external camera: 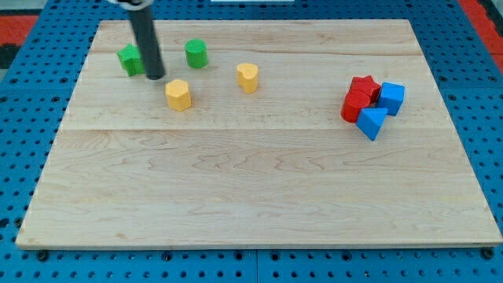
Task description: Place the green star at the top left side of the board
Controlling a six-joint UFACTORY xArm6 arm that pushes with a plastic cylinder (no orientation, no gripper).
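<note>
The green star sits upper left on the table, touching my tip, perhaps. The tool is a bare rod, holding nothing. The star looks light, rigid, slippery: push its right flank.

Surround: blue pegboard – holes in rows | Corners: red edging | Light: even
</note>
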